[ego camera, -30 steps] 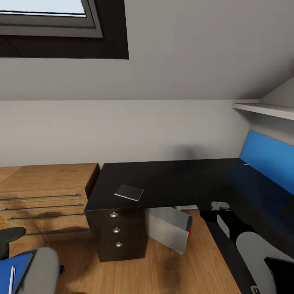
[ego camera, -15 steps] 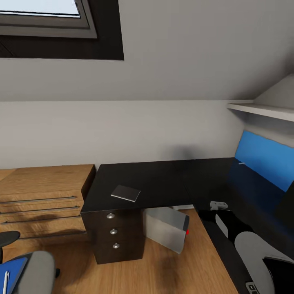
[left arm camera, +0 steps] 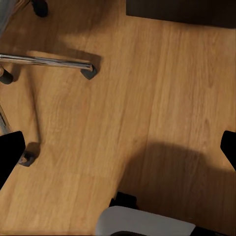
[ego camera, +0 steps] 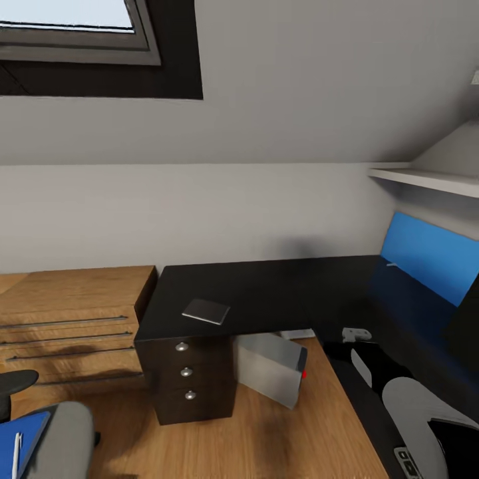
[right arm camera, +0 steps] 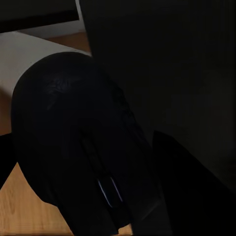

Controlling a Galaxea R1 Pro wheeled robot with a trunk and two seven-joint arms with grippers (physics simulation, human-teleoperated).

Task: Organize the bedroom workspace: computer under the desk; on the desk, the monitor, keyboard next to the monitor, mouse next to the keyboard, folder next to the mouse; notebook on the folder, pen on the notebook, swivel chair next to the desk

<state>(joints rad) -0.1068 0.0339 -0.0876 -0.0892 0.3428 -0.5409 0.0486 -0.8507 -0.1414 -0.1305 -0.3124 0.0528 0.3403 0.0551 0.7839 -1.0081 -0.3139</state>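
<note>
The black desk [ego camera: 266, 293] fills the corner, with the dark grey notebook [ego camera: 206, 311] lying flat above its three knobbed drawers [ego camera: 186, 372]. Under it, the grey computer [ego camera: 269, 369] stands at an angle. At the lower left is the swivel chair [ego camera: 63, 439], and the blue folder [ego camera: 23, 439] lies on its seat with the white pen [ego camera: 16, 451] on top. My right gripper [right arm camera: 93, 167] is shut on the black mouse [right arm camera: 73, 142], held close to the desk's side. My left gripper [left arm camera: 118, 152] hangs open over the wooden floor beside the chair's chrome base [left arm camera: 49, 61].
A light wooden drawer unit [ego camera: 66, 319] adjoins the desk's left end. A large blue panel [ego camera: 429, 263] leans against the right wall under a white shelf [ego camera: 426, 178]. My right arm [ego camera: 412, 412] covers the desk's right wing. The small grey piece there is part of my right gripper.
The whole head view has drifted a little, so the desk and chair sit slightly further left in the picture. No object has visibly moved.
</note>
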